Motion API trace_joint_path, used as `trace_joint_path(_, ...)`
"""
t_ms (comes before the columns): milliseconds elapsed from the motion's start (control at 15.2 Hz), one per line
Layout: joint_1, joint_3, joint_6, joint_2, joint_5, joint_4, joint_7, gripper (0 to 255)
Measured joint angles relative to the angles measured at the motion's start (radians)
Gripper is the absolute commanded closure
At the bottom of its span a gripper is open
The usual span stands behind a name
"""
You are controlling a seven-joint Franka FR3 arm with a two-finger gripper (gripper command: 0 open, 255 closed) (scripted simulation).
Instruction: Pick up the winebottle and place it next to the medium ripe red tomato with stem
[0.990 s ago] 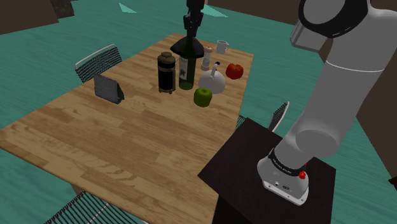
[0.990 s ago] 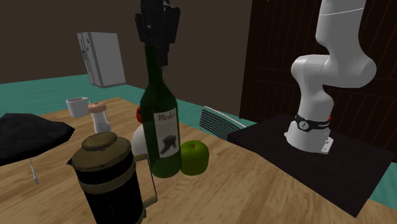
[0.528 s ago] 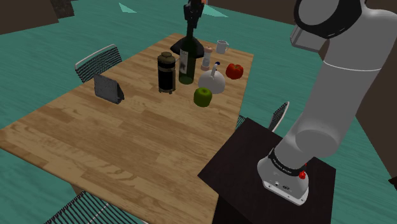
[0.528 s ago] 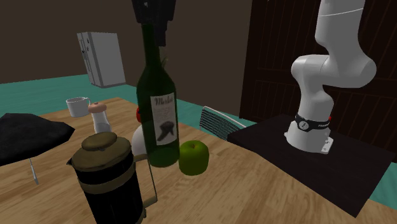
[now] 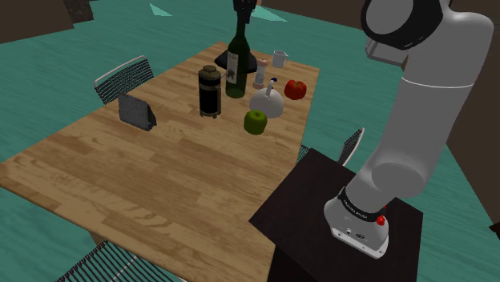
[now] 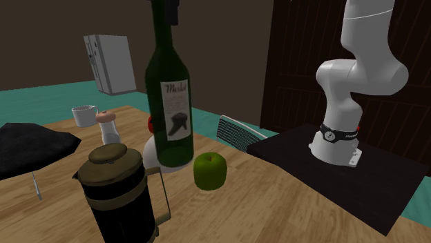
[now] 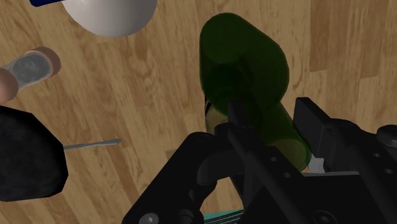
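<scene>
A dark green wine bottle [image 5: 235, 68] with a white label hangs upright above the wooden table [image 5: 144, 176], lifted off its surface. My gripper [image 5: 244, 8] is shut on the bottle's neck from above. In the second exterior view the bottle [image 6: 169, 103] hangs in front of the white bowl, with the gripper [image 6: 166, 7] at the top edge. In the wrist view the bottle [image 7: 245, 76] is clasped by the gripper [image 7: 264, 127]. The red tomato [image 5: 296, 89] with a stem lies near the table's far edge, past the bowl; a sliver of the tomato [image 6: 150, 124] peeks out behind the bottle.
A dark French press [image 5: 210, 90] stands beside the bottle. A green apple [image 5: 255, 122], a white bowl [image 5: 267, 102], a shaker [image 5: 260, 74] and a white mug [image 5: 279, 58] crowd the far end. A grey box [image 5: 136, 110] sits further left. Chairs [image 5: 124, 76] flank the table.
The bottle has risen off the table with the gripper and drifted slightly toward the far end. The apple and French press have stayed put.
</scene>
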State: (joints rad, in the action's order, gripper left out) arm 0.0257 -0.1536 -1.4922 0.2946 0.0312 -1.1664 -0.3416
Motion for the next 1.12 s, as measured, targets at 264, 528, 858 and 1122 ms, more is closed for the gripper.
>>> trace_joint_path(264,0.041,-0.023,-0.012,-0.041,0.002,-0.053,-0.064,255)
trace_joint_path(528,0.089,-0.052,-0.024,-0.08,0.003,-0.104,-0.142,255)
trace_joint_path(858,0.159,-0.095,-0.023,-0.096,0.012,-0.12,-0.254,255)
trace_joint_path(1122,0.213,-0.13,-0.029,-0.115,0.018,-0.145,-0.343,255)
